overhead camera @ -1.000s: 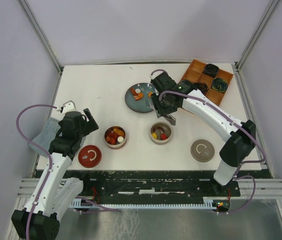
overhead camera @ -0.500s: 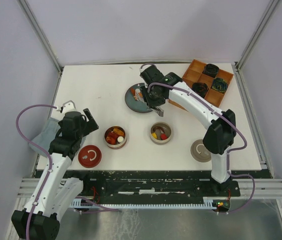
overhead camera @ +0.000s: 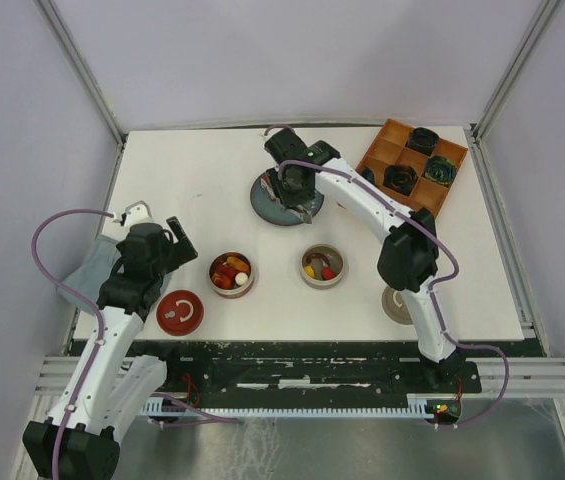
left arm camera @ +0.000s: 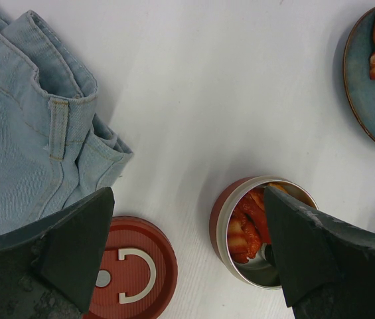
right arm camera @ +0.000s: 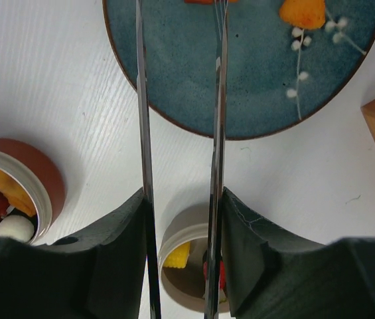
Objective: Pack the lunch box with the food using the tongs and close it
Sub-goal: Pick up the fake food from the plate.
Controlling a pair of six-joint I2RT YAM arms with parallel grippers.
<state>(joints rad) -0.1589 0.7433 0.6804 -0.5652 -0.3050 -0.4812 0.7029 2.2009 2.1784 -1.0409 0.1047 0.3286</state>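
The right jaws stood part-way closed, clamped on the tongs (right arm camera: pixel 143 133), one padded finger (right arm camera: pixel 117 259) pressing each silver arm. The two arms ran nearly parallel, away from the fingers and out over the blue plate (right arm camera: pixel 253 86), their tips past the top edge of the wrist view. An orange piece of food (right arm camera: pixel 302 11) lay on the plate, just right of the tongs. Below the fingers sat the beige tin (right arm camera: pixel 177 242) holding yellow and red pieces, and to the left the red tin (right arm camera: pixel 44 183) with orange, red and white pieces.

The left jaws were spread wide with nothing between them, hovering above the counter (left arm camera: pixel 194 100). Under them lay the red lid (left arm camera: pixel 131 269) flat beside the red tin, with folded denim cloth (left arm camera: pixel 21 133) to the left.

From above, the beige lid (overhead camera: pixel 394 303) lay near the right arm's base, partly hidden by the arm. An orange tray (overhead camera: pixel 392 150) of dark rosettes sat at the far right corner.
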